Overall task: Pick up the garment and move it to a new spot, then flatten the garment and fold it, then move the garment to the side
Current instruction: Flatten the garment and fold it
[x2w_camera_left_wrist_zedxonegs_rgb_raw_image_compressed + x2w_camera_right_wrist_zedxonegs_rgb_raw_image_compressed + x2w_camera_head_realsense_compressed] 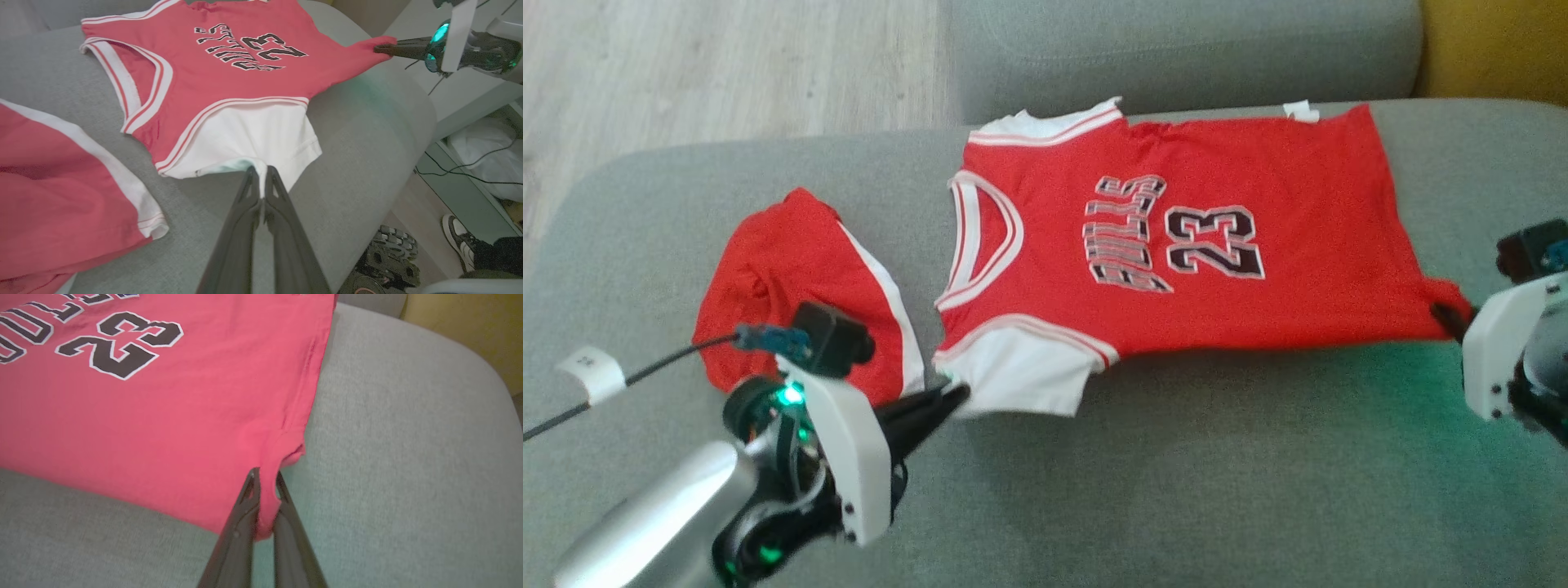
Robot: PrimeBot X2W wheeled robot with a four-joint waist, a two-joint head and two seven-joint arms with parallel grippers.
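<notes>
Head view: grey sofa seat point(1176, 474), red Bulls jersey point(1192, 245) spread flat, stretched between both sets of fingers. Left gripper point(958, 395) clamped tight on white sleeve point(261, 134); right gripper point(265, 478) clamped on hem corner point(286, 447). Flattening looks done. Fold next: lift both ends together, carry across.

Red jersey point(1217, 245) with white sleeves, red-and-white striped trim at neck and armholes, black lettering and number 23 edged in white, red shorts point(792, 278) with a white side stripe, grey sofa point(1176, 490), pale wood floor point(727, 65), left gripper point(960, 396) black-fingered with white casing and green light
</notes>
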